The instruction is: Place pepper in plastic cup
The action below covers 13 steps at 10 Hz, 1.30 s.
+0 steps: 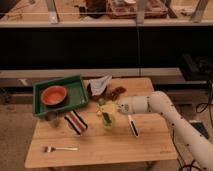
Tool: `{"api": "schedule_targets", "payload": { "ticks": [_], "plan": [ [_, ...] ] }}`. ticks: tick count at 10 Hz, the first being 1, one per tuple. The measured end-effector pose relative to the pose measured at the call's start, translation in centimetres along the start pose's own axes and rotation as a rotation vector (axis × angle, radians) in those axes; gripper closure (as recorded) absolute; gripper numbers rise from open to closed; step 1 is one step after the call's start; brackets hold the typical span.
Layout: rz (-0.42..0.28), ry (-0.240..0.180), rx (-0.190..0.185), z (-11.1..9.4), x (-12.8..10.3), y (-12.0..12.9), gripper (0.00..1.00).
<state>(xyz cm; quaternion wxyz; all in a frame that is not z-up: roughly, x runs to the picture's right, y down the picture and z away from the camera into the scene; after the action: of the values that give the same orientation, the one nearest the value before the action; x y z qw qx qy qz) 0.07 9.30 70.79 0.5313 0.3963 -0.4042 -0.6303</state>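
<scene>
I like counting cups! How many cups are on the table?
2. The plastic cup stands mid-table with the pepper poking in, right by the claw. A small grey cup sits beside the green tray. Others may be hidden.

White, rounded arm — smooth tubular segments — ending in end effector.

The room is dim and warm. Soft light falls from above onto the table. The shelf behind is very dark. Everything looks blurry. The gripper sits over the cup.
</scene>
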Motion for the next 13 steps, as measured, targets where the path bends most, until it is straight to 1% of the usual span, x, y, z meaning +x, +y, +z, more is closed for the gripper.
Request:
{"api": "schedule_targets", "payload": {
  "ticks": [1,2,3,5,6,7,8,9,10,11,13],
  "plan": [
    [0.001,0.003,0.002,0.0,-0.1,0.1,0.94],
    [-0.002,-0.005,0.001,0.2,-0.3,0.1,0.94],
    [-0.007,-0.016,-0.005,0.6,-0.7,0.2,0.88],
    [0.004,-0.026,-0.033,0.9,-1.8,1.4,0.72],
    [0.008,-0.028,-0.057,1.0,-2.4,2.1,0.59],
    [0.008,-0.031,-0.070,1.1,-2.8,2.6,0.51],
    [0.016,-0.035,-0.087,1.4,-3.8,3.4,0.39],
    [0.021,-0.034,-0.098,1.6,-4.4,3.9,0.29],
    [0.024,-0.030,-0.104,1.8,-4.7,4.1,0.22],
    [0.022,-0.026,-0.106,2.0,-4.6,4.2,0.20],
    [0.011,-0.013,-0.110,2.7,-3.9,4.8,0.20]
  ]
}}
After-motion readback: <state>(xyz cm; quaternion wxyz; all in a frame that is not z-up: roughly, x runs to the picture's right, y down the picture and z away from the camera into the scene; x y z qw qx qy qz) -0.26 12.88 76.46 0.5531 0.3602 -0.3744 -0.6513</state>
